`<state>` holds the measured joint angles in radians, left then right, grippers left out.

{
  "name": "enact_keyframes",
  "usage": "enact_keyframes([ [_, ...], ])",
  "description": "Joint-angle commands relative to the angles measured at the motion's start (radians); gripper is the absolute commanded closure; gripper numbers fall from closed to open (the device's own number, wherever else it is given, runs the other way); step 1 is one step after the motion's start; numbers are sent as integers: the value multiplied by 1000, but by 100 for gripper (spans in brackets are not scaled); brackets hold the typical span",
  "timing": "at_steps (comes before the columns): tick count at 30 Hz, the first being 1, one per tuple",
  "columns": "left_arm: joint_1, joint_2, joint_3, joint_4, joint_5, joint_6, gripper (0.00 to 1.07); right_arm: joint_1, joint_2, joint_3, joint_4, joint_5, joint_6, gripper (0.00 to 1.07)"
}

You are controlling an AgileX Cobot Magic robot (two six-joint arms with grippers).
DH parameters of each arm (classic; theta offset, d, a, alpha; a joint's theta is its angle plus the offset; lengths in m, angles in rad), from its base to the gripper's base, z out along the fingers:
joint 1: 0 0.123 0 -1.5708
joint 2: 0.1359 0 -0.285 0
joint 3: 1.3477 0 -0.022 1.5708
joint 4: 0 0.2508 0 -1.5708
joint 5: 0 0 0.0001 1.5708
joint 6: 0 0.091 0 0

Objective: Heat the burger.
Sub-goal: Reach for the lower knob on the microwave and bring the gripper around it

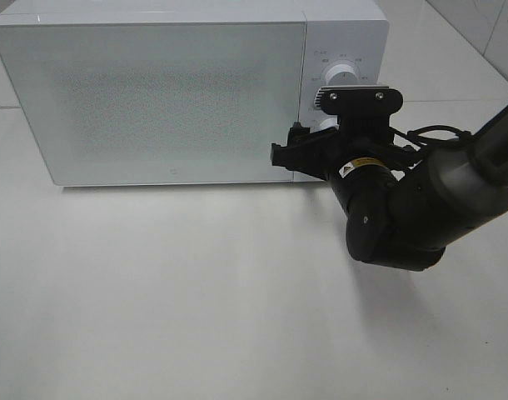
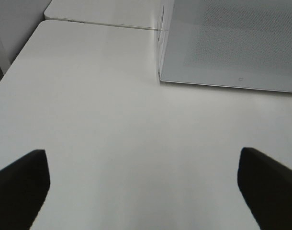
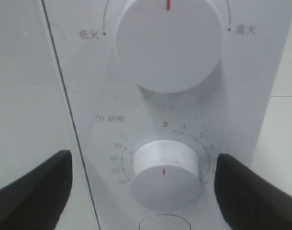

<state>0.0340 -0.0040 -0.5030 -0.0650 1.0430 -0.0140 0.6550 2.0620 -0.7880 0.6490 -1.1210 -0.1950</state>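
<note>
Timer knob (image 3: 162,173) sits between your right gripper's (image 3: 142,160) partly open, empty fingers; centre on it, close squarely, then twist clockwise. You cannot see the burger, presumably behind the microwave's (image 1: 154,92) shut door. Your left gripper (image 2: 142,157) hangs open, holding nothing.

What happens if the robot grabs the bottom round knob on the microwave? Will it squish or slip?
Probably no squishing: the lower knob looks like hard, smooth white plastic, so it may slip a little. It likely twists in place rather than coming off, since numbers ring it. The open right gripper faces it.
</note>
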Motion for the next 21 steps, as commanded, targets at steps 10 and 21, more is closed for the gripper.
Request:
enact_keyframes([
  [10, 4, -20, 3, -7, -11, 2, 7, -6, 0, -10, -9, -12, 1, 35],
  [21, 4, -20, 3, -7, -11, 2, 7, -6, 7, -10, -24, -8, 5, 100],
])
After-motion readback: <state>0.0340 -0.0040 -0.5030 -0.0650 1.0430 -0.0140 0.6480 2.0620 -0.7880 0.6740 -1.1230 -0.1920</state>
